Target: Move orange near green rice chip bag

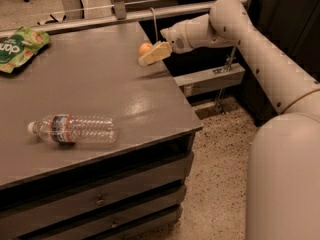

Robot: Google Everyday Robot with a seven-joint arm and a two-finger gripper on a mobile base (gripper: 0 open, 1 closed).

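The orange (144, 48) sits on the grey table (100, 84) near its right edge, partly hidden behind my gripper. My pale yellow gripper (148, 57) reaches in from the right and is right at the orange, in front of it. The green rice chip bag (20, 47) lies flat at the table's far left, well apart from the orange.
A clear water bottle (72, 129) lies on its side near the table's front left. Drawers (105, 199) are under the table. A metal rail (90, 16) runs along the table's back edge. Speckled floor lies to the right.
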